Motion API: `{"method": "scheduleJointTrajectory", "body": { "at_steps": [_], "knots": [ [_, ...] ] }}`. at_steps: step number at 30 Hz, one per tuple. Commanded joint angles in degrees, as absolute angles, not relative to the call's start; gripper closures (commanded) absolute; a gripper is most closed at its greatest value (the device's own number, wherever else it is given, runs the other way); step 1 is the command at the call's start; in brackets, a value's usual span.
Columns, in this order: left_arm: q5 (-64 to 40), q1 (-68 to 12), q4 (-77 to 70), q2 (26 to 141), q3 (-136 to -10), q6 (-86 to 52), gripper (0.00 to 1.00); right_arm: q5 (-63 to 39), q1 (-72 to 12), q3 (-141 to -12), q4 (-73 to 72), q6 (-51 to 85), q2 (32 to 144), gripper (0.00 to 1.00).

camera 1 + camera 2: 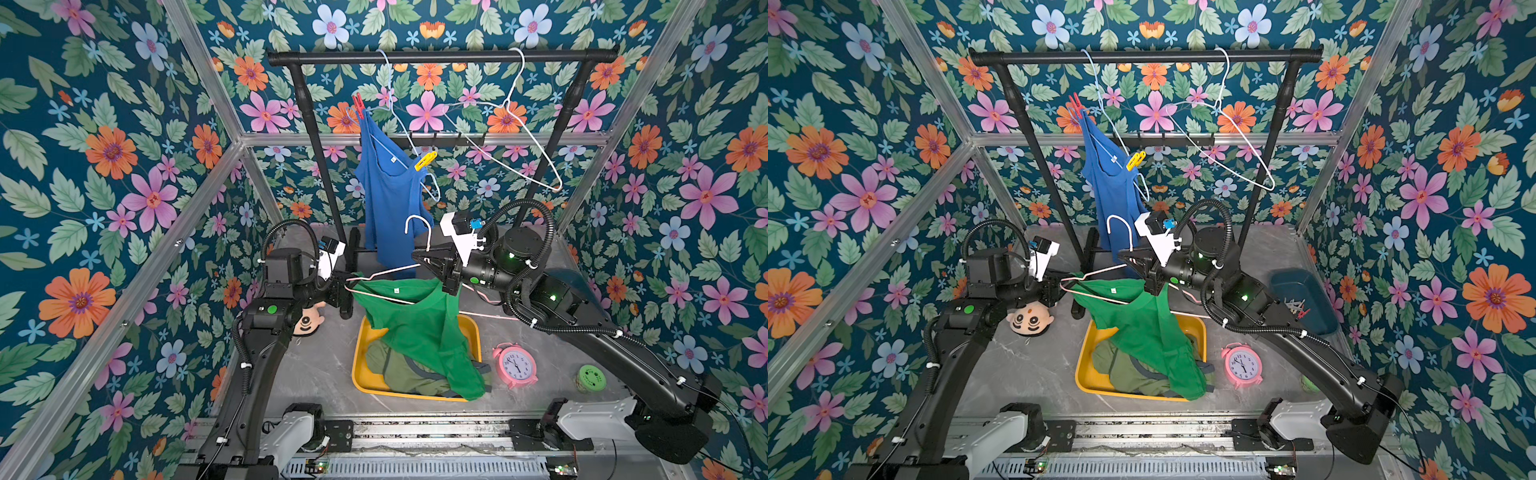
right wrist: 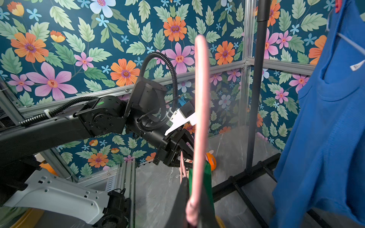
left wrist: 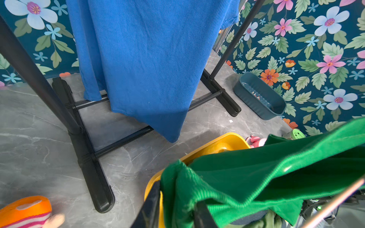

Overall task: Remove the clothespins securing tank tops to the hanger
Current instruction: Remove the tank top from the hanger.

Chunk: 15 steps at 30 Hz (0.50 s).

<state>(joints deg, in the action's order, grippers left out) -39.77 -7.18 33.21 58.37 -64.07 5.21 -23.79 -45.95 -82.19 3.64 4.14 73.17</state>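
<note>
**Garment rack** (image 1: 440, 56): black, stands on the worktop beyond both tools.

**Blue tank top** (image 1: 388, 195): hangs from the rack, above and just beyond the right tool (image 1: 424, 258). It is pinned at both shoulders.

**Green tank top** (image 1: 424, 332): slung between the two tools. It is caught on the hanger close under the right tool, and its hem trails into the tub below. No pin shows on it.

**Olive tank top** (image 1: 399, 370): heaped in the yellow tub (image 1: 359, 374), beneath both tools.

**Right tool**: jaws clamped together on the pink hanger (image 1: 386, 272), at its neck under the hook.

**Left tool** (image 1: 345, 291): sits at the hanger's far tip, opposite the right tool. The wrist view shows its fingers (image 3: 152, 207) standing apart with green cloth bunched between them. Whether they pinch that cloth cannot be told.

**Clothespins**: one red (image 1: 358, 106) and one yellow (image 1: 426, 161), on the blue top's shoulders, well above both tools. Others lie in the blue bin (image 1: 1300, 291), out past the right tool's arm.

**Hazards:**
- Cloth snagged in the left tool could drag the green top off sideways, past the tub's rim.
- The thin hanger may swivel in the right tool's single-point grip.
- Tugging the high pins may unhook the blue top's hanger from the rack.
</note>
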Motion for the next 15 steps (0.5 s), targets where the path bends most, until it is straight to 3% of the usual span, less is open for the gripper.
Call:
{"method": "scheduleJointTrajectory", "body": {
  "at_steps": [1,11,15],
  "knots": [
    [-46.68,-7.57,33.26,58.12,-64.82,8.03,0.61,-22.09,-45.75,-83.01,5.18,1.18,72.29,1.0],
    [-46.86,-7.09,36.75,57.66,-65.4,11.68,0.4,-25.88,-42.03,-78.5,4.2,3.3,68.07,1.0],
    [-41.04,-3.67,36.45,56.25,-66.11,11.28,0.3,-26.18,-41.41,-76.46,-0.26,4.88,67.97,1.0]
  ]
}}
